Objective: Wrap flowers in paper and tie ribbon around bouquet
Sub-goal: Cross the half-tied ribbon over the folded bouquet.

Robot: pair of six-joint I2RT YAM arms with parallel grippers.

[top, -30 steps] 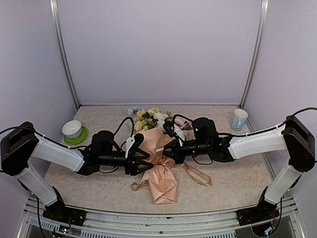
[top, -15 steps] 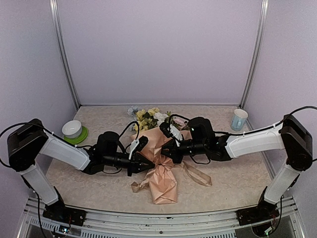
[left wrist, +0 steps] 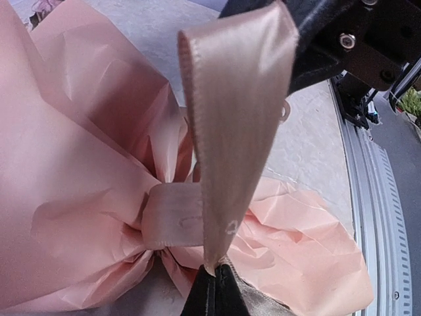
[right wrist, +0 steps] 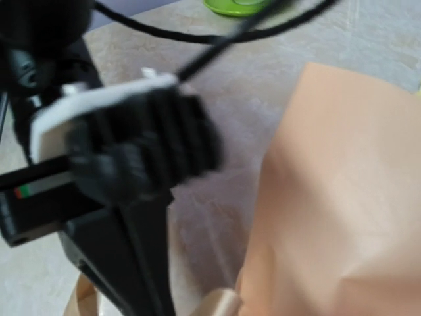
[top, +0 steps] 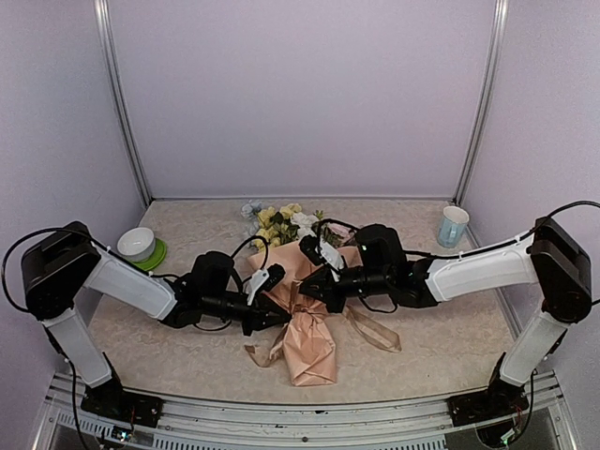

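The bouquet (top: 314,345) lies mid-desk (top: 441,328), narrow end toward 6 o'clock. The ribbon (left wrist: 230,151) wraps its cinched waist. The left pincer (left wrist: 214,293), reaching in from 9, is clenched on one strand, which runs taut to the right pincer (top: 307,279), clenched on it from 3. The flowers (top: 281,223) point to 12. Farther off, a bowl (top: 137,244) sits at 10 and a cup (top: 452,226) at 2.

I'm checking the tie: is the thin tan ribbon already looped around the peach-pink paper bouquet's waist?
Yes, a band of the thin tan ribbon encircles the peach-pink paper bouquet at its pinched waist.
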